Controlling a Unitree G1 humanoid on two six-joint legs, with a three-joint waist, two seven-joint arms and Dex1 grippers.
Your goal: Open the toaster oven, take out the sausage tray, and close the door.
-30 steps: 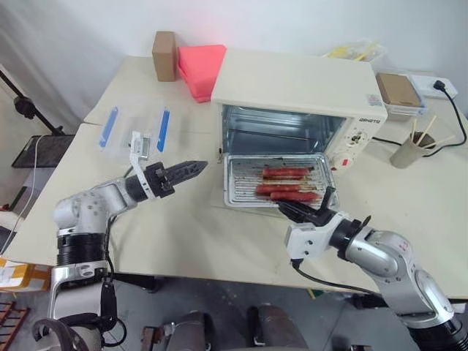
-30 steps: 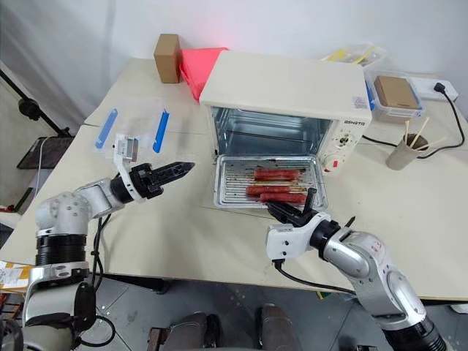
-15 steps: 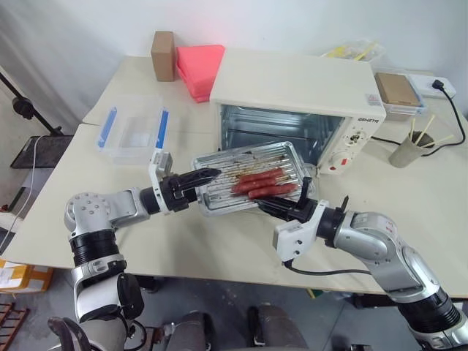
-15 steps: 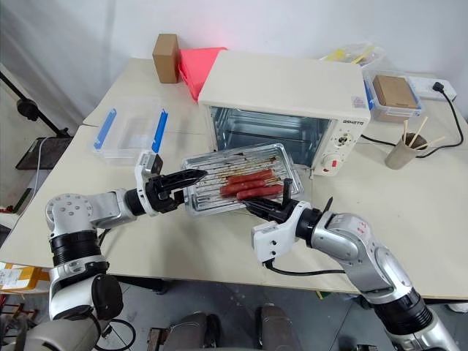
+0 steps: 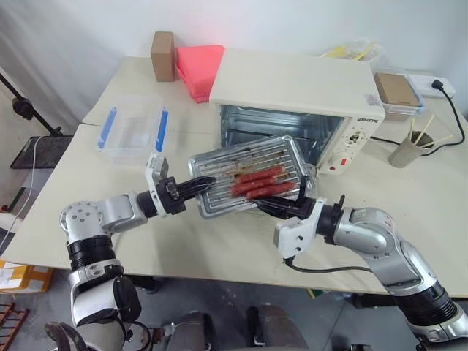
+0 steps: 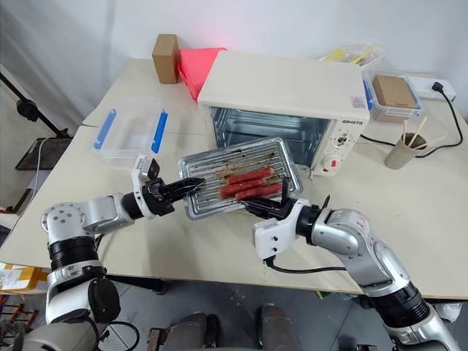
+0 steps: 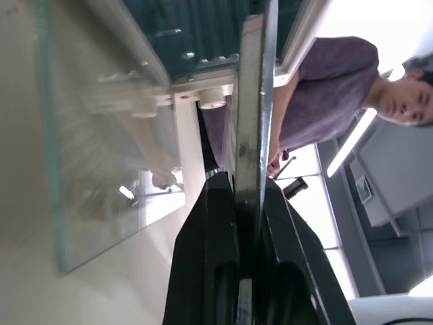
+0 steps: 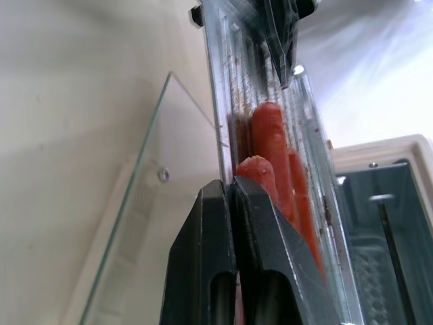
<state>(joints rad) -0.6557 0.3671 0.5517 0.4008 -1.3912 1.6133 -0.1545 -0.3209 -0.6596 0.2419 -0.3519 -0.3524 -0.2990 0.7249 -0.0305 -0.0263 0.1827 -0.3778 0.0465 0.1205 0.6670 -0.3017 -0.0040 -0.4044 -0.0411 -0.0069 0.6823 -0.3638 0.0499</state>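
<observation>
The sausage tray (image 5: 219,162), a silver tray with red-brown sausages (image 5: 256,183) on a wire rack, hangs tilted in the air in front of the toaster oven (image 5: 292,84). My left gripper (image 5: 207,180) is shut on the tray's left rim (image 7: 254,135). My right gripper (image 5: 268,207) is shut on the tray's near right rim (image 8: 226,135). The door (image 8: 128,223) lies open and flat under the tray, its glass pane showing. The oven's cavity (image 5: 278,128) is open.
A clear plastic box with blue clips (image 5: 131,131) stands left of the oven. Behind it are a brown box (image 5: 164,55) and a red item (image 5: 201,66). A cup with sticks (image 5: 408,150) and a cable lie at the right. A person (image 7: 325,88) is visible beyond the table.
The tray has left the open door, risen and swung left, held by my right gripper. My left gripper came in from the left and shut on the tray's left rim.
</observation>
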